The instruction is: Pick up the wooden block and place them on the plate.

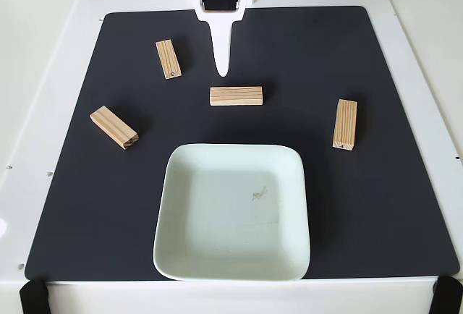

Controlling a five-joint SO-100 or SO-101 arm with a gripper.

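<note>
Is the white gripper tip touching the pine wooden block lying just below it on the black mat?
Apart. In the fixed view, black mat shows plainly between the gripper tip and the middle pine wooden block.

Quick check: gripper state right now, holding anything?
Gripper: part open and empty, its fingers seen in the fixed view as one point above the middle wooden block; all four blocks lie on the mat.
</note>
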